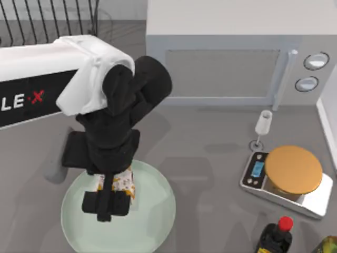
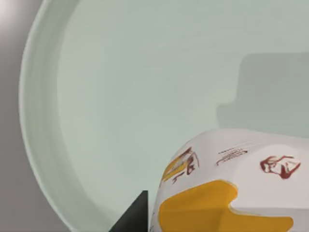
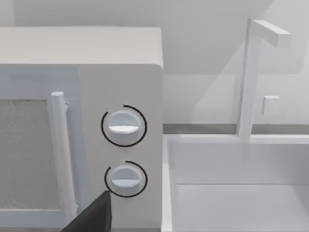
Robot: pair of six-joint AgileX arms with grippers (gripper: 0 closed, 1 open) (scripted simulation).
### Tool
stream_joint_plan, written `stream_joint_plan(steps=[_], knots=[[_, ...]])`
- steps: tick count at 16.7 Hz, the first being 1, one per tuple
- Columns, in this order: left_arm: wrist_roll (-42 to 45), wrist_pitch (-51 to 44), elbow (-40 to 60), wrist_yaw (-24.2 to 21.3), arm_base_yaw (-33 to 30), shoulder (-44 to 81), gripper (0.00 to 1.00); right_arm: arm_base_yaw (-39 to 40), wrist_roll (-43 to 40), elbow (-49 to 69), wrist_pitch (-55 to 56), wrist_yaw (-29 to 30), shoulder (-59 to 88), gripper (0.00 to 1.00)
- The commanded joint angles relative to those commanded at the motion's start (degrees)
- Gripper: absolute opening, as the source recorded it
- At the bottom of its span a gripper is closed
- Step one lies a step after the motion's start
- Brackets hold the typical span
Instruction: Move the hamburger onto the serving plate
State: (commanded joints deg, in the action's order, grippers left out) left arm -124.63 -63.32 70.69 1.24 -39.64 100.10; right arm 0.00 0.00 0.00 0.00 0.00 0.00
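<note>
Left arm's gripper (image 1: 112, 196), closed on the hamburger (image 1: 125, 185), poised over the serving plate (image 1: 152, 221) inside its rim; judged stage: transfer nearly complete, with lowering and release apparently remaining.

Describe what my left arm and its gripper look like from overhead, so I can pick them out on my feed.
The left arm is a boxy white link with a black side panel bearing white letters and a red X. Its wrist is bulky matte black, ending in the left gripper, a black blocky two-finger unit. No cables are visible.
</note>
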Motion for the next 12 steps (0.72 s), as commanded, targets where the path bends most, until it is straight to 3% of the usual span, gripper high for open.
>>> stream_joint_plan(steps=[7,12], knots=[[-0.7,0.3,-0.1,0.0,-0.1,0.2,0.0,0.0,0.0,0.0,0.0,0.0,0.0,1.0],[-0.5,8.4,-5.4,0.1,0.2,2.3,0.0,0.0,0.0,0.0,0.0,0.0,0.0,1.0]])
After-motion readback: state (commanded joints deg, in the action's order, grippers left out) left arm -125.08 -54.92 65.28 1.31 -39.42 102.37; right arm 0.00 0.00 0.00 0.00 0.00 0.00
